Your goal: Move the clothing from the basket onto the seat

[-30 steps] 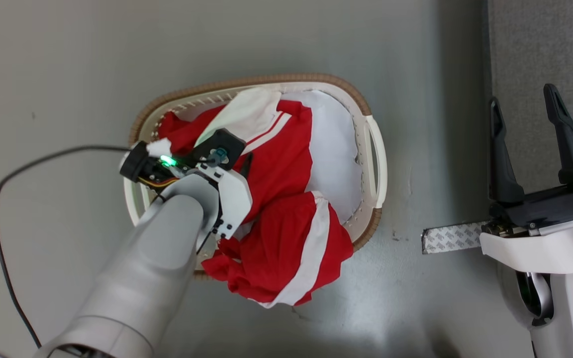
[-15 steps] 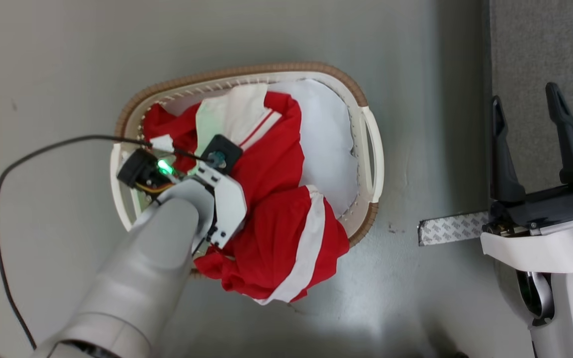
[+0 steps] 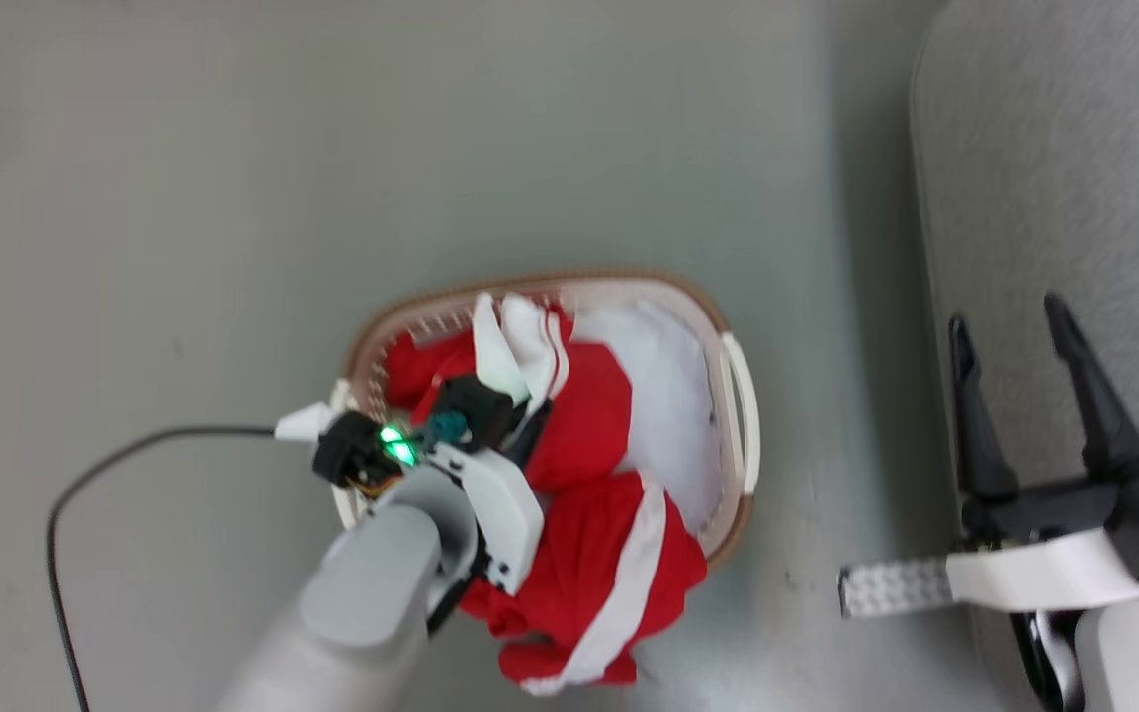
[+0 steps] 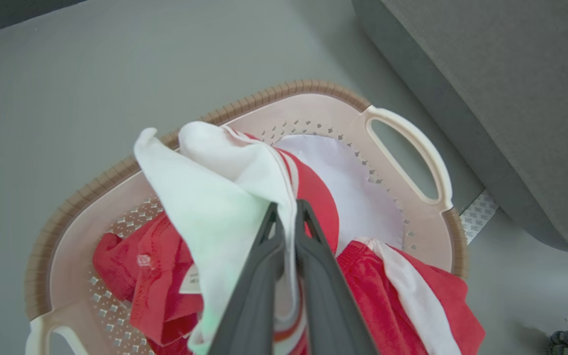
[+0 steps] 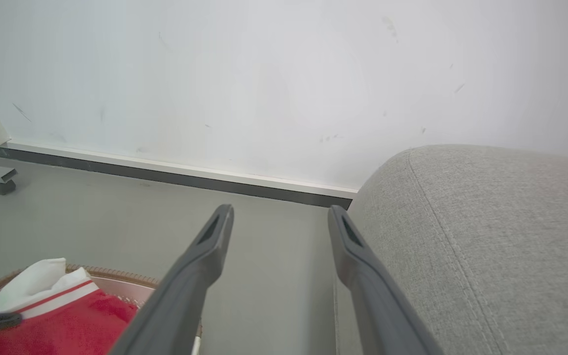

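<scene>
Red clothing (image 4: 158,283), wht stripes (bunched) — in basket (image 4: 289,89)

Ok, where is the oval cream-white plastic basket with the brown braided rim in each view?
Head view: oval cream-white plastic basket at centre, just below the middle.
Left wrist view: basket across the middle and lower left.
Right wrist view: a sliver of its rim at the bottom left.
Shared landmark: light grey fabric sofa, right of the basket in every view.

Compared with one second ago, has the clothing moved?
Yes: the clothing's white panel, earlier flat in the basket, is pulled up past the rim, pinched in the left gripper.
</scene>
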Robot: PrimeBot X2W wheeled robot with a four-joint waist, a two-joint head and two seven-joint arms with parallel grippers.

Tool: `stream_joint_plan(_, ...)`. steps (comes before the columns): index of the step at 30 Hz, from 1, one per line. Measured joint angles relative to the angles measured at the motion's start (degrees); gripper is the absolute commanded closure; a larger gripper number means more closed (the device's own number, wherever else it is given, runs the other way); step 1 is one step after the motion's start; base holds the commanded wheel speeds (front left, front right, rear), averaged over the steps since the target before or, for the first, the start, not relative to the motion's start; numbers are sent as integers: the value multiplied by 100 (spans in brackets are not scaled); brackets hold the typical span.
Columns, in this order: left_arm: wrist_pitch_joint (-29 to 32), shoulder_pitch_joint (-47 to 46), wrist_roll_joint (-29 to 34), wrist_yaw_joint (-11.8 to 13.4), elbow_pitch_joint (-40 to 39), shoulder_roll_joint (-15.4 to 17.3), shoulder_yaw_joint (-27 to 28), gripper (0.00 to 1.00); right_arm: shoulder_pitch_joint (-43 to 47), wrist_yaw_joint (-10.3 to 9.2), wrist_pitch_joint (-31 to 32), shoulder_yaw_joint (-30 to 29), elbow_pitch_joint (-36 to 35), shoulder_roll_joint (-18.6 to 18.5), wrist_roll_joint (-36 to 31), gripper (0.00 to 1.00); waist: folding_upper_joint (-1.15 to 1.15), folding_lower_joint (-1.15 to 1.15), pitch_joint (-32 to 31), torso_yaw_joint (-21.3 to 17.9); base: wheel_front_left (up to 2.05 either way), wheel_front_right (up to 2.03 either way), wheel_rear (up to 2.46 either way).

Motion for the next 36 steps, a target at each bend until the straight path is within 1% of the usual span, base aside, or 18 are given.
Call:
stream_joint_plan(5, -2, 461, -595, 183, -571, 0, -233, 100, 470, 0, 0, -27, 160, 1, -1, 0, 0, -1, -814, 130, 0, 0, 0)
stream_joint_plan(9, 9, 683, -922, 368, -912, 0, -368, 100, 759, 0, 1, 14, 316, 2, -12, 0, 0, -2, -1466, 245, 0, 0, 0)
stream_joint_plan(13, 59, 871, -1156, 532, -1229, 0, -423, 100, 1026, 0, 1, 40, 422, 1, -10, 0, 0, -2, -2091, 356, 0, 0, 0)
stream_joint_plan(21, 242, 1123, -1310, 800, -1879, 41, -397, 100, 1588, 0, 0, 32, 556, 1, 7, 0, 0, -3, -3131, 568, 0, 0, 0)
stream_joint_plan(27, 478, 1277, -1360, 956, -2513, 268, -355, 100, 1900, 0, 0, 24, 578, 1, 62, 0, 0, -2, -3655, 694, 0, 0, 0)
stream_joint_plan(36, 842, 1444, -1413, 1225, -3502, 679, -252, 100, 2084, -1, 0, 110, 620, 1, 111, 0, 0, -1, -4045, 703, 0, 0, 0)
